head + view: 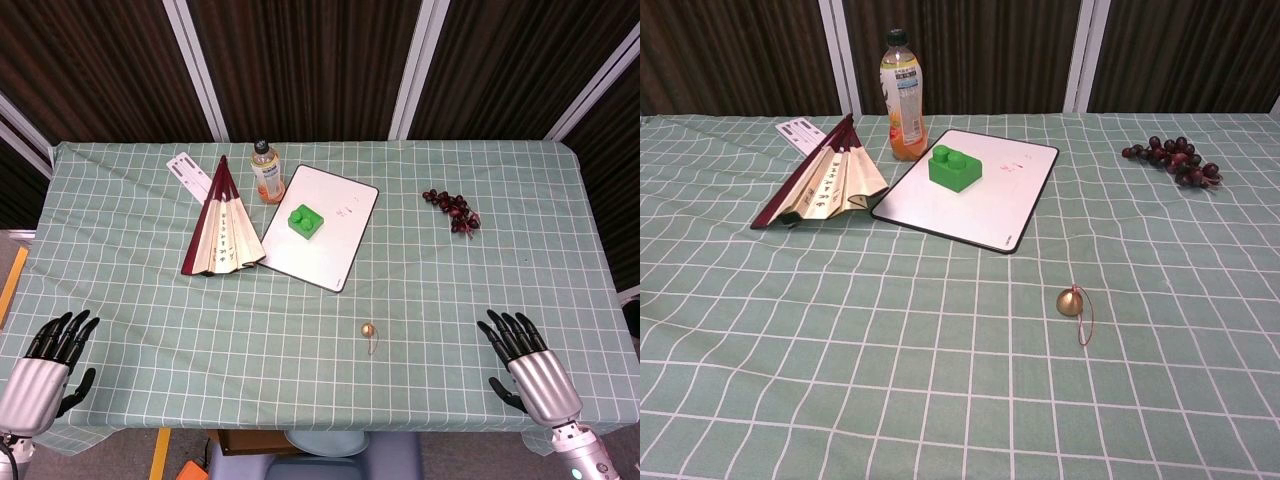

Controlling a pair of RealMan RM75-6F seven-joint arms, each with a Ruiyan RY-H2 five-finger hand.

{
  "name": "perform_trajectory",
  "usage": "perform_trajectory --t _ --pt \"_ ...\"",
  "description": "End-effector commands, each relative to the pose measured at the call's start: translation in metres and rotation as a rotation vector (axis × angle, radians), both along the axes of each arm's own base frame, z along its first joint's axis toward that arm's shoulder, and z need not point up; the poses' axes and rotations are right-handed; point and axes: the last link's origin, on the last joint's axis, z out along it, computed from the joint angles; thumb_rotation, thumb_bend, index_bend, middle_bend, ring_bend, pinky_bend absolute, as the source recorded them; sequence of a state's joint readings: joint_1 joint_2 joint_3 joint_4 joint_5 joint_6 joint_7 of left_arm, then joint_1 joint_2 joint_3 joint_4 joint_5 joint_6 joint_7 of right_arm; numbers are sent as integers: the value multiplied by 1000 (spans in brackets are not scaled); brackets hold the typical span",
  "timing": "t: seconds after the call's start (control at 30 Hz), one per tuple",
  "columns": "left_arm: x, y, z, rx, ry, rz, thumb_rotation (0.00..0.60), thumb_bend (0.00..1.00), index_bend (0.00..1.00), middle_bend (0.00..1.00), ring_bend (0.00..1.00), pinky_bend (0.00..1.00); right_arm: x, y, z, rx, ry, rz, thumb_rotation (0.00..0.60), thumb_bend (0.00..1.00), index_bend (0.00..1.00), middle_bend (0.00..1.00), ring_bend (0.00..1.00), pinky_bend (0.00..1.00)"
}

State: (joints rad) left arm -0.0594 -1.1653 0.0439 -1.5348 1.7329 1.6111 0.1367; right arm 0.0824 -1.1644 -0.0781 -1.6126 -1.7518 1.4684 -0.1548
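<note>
— Green checked table point(140, 300), dark panels behind. Hands?
— Left hand point(45, 365) and right hand point(525, 365) both spread, empty, at the near edge.
— The bell point(368, 329)?
— Mid-table, left of the right hand, which is nearer.

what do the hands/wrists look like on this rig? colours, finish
Head view only; the chest view shows neither. Both the left hand and right hand have glossy black segmented fingers on a ribbed silver-grey metallic palm shell. The right one joins a pale grey wrist with a small green-lit dot. A black cable visible at the left wrist, small markings on the right.
</note>
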Motion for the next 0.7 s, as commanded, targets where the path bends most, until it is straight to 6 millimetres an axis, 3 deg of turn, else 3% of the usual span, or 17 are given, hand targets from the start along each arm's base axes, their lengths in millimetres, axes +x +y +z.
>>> perform_trajectory --t 0.03,0.23,0.43,0.57,0.7 --pt "0 0 0 0 1 1 600 445 36 34 0 128 0 0 0 2 -1 0 600 377 0 0 0 0" --pt "1 1 -2 -11 -7 -2 600 445 36 34 0 127 4 -8 -14 42 19 14 600 377 0 0 0 0" --pt "1 3 -3 -23 -15 -1 600 445 36 34 0 128 37 -61 -50 151 12 104 600 378 22 0 0 0" --pt "2 3 -2 -21 -19 -10 600 445 36 34 0 127 62 -98 -78 247 -1 130 600 384 239 0 0 0" --pt "1 3 -1 -21 -23 -4 600 446 36 34 0 128 81 -119 -98 242 -11 176 600 398 417 13 0 0"
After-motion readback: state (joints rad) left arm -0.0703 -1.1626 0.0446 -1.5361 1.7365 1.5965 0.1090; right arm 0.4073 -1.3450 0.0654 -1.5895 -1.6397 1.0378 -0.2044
